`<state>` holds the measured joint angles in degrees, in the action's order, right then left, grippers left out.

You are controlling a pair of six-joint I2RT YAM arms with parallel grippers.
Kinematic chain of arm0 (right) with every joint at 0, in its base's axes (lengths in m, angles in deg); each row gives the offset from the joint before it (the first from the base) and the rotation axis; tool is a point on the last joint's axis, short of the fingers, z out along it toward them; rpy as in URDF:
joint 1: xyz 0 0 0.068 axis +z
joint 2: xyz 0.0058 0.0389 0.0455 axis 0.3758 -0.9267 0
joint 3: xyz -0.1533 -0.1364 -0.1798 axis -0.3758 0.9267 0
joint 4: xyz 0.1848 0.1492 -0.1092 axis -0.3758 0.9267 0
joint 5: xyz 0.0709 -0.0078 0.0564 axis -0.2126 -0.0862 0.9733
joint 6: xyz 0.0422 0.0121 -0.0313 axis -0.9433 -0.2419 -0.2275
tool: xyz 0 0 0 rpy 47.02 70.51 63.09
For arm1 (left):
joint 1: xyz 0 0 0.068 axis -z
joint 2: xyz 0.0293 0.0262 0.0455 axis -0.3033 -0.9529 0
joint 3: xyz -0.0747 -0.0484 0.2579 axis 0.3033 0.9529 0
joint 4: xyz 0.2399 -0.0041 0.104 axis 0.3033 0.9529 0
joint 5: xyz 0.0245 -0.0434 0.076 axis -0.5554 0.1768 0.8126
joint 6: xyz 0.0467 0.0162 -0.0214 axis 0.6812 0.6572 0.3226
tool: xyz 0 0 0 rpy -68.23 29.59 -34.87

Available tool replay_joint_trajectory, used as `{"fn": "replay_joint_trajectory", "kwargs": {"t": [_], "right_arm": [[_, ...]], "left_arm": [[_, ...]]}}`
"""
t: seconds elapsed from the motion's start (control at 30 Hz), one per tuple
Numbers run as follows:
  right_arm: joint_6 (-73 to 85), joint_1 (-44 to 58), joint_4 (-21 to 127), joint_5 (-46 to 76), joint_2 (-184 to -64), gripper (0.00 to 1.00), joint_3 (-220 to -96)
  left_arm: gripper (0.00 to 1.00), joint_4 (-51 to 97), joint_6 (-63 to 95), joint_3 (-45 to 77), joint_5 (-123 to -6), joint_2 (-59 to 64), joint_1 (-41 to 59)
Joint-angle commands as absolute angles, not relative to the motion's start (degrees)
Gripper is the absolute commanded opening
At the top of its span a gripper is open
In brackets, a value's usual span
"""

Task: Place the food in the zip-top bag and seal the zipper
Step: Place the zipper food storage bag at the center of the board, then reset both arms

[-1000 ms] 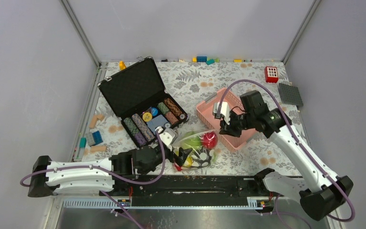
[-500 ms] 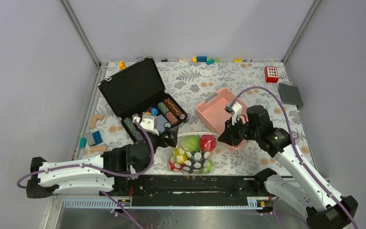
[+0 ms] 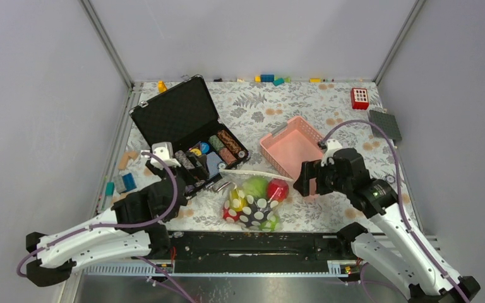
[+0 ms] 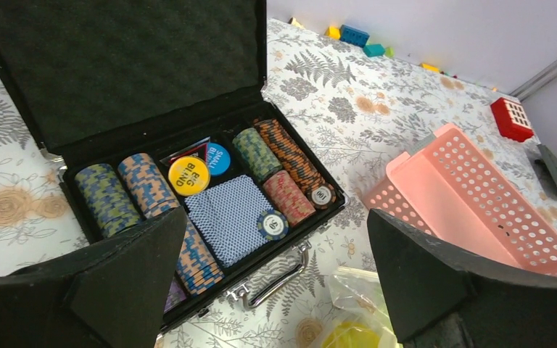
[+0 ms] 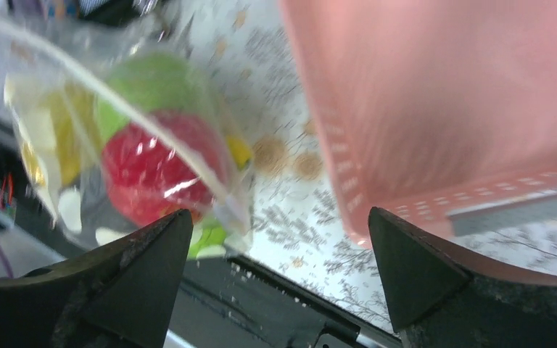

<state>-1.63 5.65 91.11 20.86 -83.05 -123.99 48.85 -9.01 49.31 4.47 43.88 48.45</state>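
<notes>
The zip-top bag (image 3: 254,203) lies on the table near the front edge, with its dotted black patch (image 3: 257,213) toward me. Inside I see food: a green cabbage (image 3: 255,186), a red apple (image 3: 277,187) and something yellow (image 3: 237,202). The zipper (image 3: 247,172) is a pale strip along the bag's far edge; whether it is sealed does not show. My left gripper (image 3: 173,172) is open over the poker case, left of the bag. My right gripper (image 3: 305,181) is open just right of the bag, holding nothing. The right wrist view shows the bag (image 5: 138,145) blurred, and the left wrist view catches its corner (image 4: 348,304).
An open black poker chip case (image 3: 183,117) sits left of the bag, its handle (image 4: 272,279) close to the bag's corner. The pink slatted basket (image 3: 288,150) stands right behind my right gripper. Toy blocks lie along the back and left edges, and a red block (image 3: 359,98) at the far right.
My right gripper has opened and drawn back toward the near right. My left arm has pulled away left from the bag to the case. The bag still lies bulging on the table.
</notes>
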Motion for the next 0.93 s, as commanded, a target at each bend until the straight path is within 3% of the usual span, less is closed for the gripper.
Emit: {"fn": "replay_joint_trajectory", "kwargs": {"t": [0.0,0.2,0.4,0.6,0.9], "right_arm": [[-9.3,5.5,92.3,-0.7,-83.0,1.00,-131.3],[-9.7,4.4,91.7,-24.5,-84.2,1.00,-135.1],[-13.2,1.1,92.9,-35.4,-85.6,1.00,-138.9],[-8.9,1.1,82.6,-33.0,-77.2,1.00,-131.6],[-6.9,1.1,84.2,-35.9,-75.6,1.00,-130.7]], "left_arm": [[0.99,59.8,-14.6,42.8,5.7,41.6,48.0],[0.99,66.6,-18.6,39.3,6.9,38.1,47.1],[0.99,68.4,-19.0,38.1,1.8,35.6,41.6],[0.99,68.3,-18.9,37.7,0.9,35.5,39.5],[0.99,66.4,-18.3,37.8,-0.6,33.7,38.7]]}}
